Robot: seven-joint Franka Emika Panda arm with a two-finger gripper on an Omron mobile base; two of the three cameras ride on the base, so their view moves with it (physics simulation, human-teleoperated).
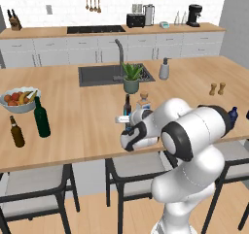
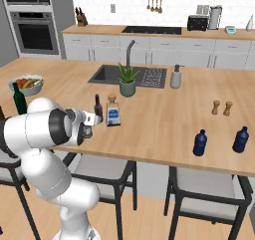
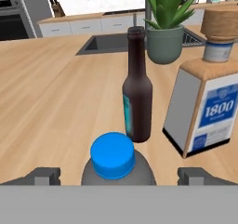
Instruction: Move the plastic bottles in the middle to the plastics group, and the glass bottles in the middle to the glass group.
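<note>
Water bottle (image 3: 113, 165) sits right between my fingertips in the hand view, its blue cap showing from above and its clear shoulders spreading out below it. My gripper (image 3: 119, 175) is spread as wide as it goes, one fingertip out to each side of the bottle with a gap on both sides, so I am holding nothing.

Just beyond the water bottle stands the slim dark bottle (image 3: 137, 93) with its bluish label, upright on the tabletop (image 3: 51, 93). To the right of it in the hand view is the square clear bottle (image 3: 207, 90) with the cork stopper and the white-blue label, also upright, near the dark one but not touching it. Behind both is a potted plant (image 3: 163, 37) at the edge of the sink.

From the right base view, my gripper (image 2: 88, 129) is low at the near edge of the tabletop, with the slim dark bottle (image 2: 98, 109) and the square bottle (image 2: 113, 111) just past it. Two solid dark blue bottles (image 2: 200, 143) stand well apart to the right, near the wooden shakers (image 2: 221, 108).

From the left base view, the tall green bottle (image 1: 42, 117) and the brown bottle (image 1: 17, 132) stand together far to the left, beside the fruit bowl (image 1: 19, 101).
</note>
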